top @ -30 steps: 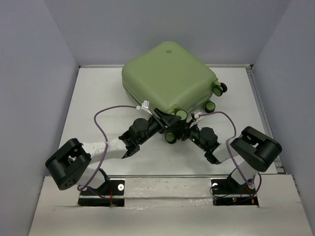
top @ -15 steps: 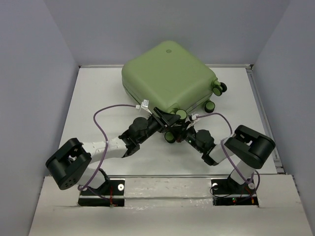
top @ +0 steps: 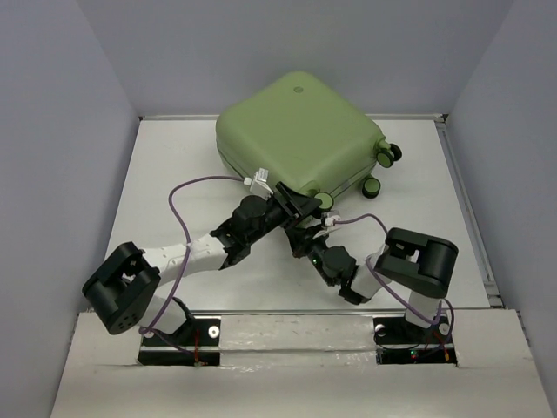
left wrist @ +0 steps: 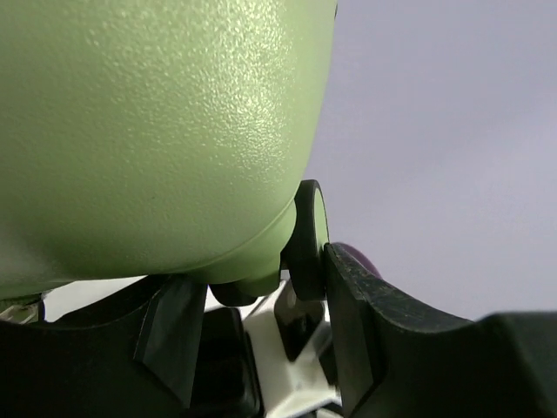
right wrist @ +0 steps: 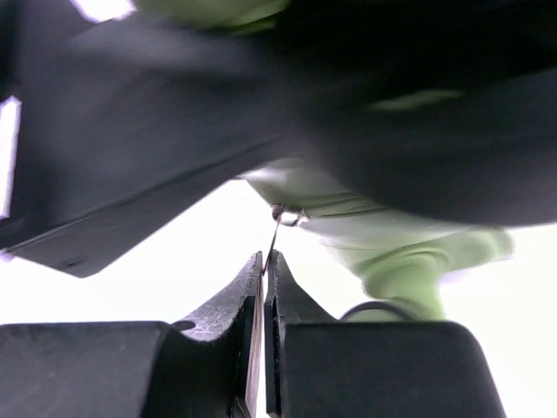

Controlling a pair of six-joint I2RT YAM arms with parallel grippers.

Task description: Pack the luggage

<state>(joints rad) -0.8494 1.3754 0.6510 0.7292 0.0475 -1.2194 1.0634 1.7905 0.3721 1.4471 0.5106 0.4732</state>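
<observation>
Top view: luggage [top: 296,131] closed, at the far centre of the desk [top: 174,174]. Left fingers [top: 291,200] at its near corner. Right fingers [top: 306,237] have moved to the left.
Left wrist: fingers apart, one touching a black wheel [left wrist: 309,239].
Right wrist: fingers pinched together on a thin zip pull [right wrist: 273,235].

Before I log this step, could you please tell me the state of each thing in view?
luggage: shell closed.
left gripper: jaws apart around a wheel, one finger touching it; grip unclear.
right gripper: shut, apparently pinching a thin zip pull.
</observation>
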